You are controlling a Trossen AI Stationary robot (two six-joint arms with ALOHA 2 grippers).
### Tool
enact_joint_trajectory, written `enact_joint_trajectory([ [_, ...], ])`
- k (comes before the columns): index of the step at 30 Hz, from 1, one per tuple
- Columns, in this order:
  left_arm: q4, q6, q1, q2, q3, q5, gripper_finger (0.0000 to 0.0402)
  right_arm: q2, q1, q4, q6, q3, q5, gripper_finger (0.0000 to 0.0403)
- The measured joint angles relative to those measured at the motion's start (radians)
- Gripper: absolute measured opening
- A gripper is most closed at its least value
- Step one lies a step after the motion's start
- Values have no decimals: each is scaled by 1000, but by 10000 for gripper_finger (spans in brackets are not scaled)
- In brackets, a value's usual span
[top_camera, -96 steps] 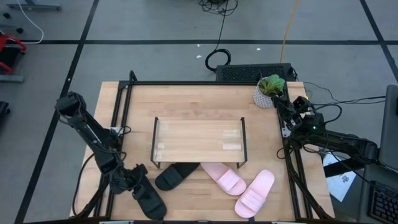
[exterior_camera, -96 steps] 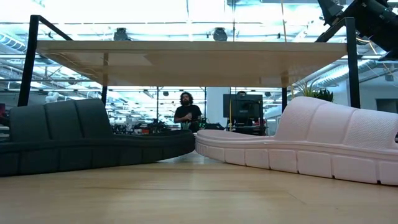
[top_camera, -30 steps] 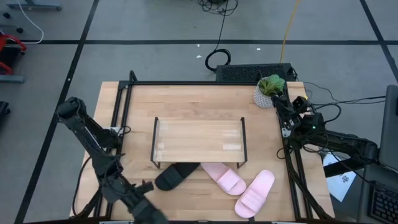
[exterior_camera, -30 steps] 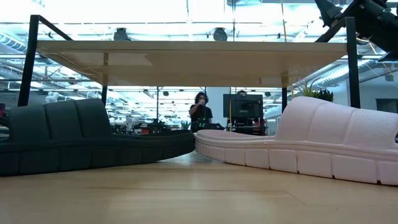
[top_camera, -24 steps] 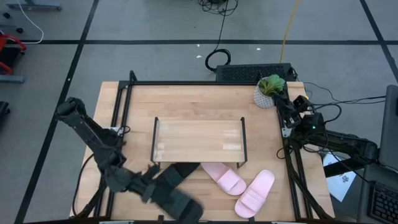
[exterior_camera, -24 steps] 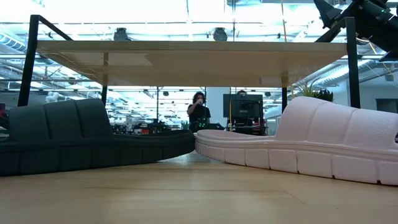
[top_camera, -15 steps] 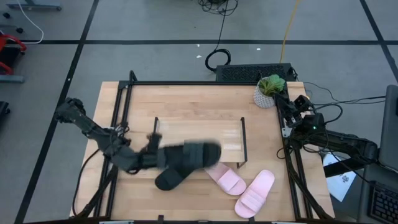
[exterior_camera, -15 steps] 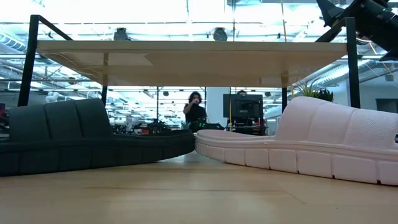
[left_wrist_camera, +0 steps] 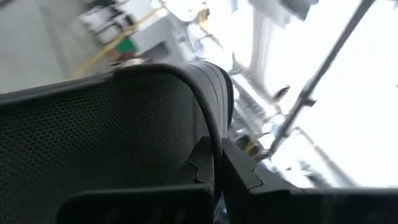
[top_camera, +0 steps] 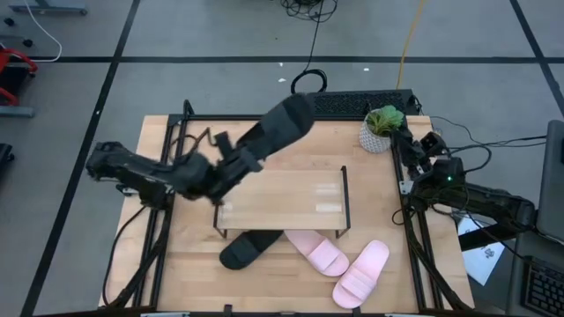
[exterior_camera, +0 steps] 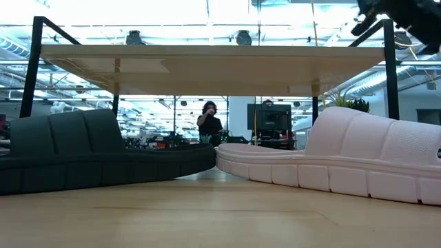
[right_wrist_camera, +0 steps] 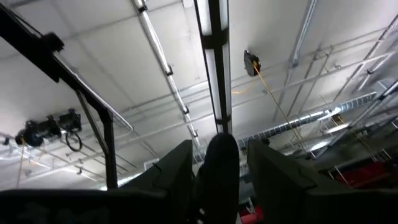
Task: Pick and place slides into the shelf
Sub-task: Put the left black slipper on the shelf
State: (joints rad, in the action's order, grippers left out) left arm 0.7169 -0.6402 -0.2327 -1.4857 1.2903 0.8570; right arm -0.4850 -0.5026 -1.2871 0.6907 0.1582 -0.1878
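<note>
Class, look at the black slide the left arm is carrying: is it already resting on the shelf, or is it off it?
Off it. In the high view the left gripper holds the black slide raised and tilted over the shelf, its toe reaching past the shelf's far edge.

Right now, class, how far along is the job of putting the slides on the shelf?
Done: nothing lies on the shelf top. In hand: the left gripper holds one black slide lifted over the shelf's far side. Left: the other black slide and two pink slides lie on the table. The right gripper waits at the table's right edge.

Shelf (top_camera: pixel 282 198) board hides 2 slides' heels; carried black slide (top_camera: pixel 275 132) blurred
</note>
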Motion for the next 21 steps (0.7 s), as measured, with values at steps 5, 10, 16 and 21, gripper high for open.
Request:
enact_joint_trajectory([
  [5,104,-81,104,-116,16,-108,0,-45,0,103,-52,53,-43,144],
  [10,130,-221,148,-212,35,-142,0,-110,0,121,-35,76,-88,144],
  [16,243,-251,149,-285,65,-134,0,-168,-1,124,-35,94,-106,144],
  [21,222,-225,143,-296,104,-110,0,-215,-1,169,-38,128,-138,158],
])
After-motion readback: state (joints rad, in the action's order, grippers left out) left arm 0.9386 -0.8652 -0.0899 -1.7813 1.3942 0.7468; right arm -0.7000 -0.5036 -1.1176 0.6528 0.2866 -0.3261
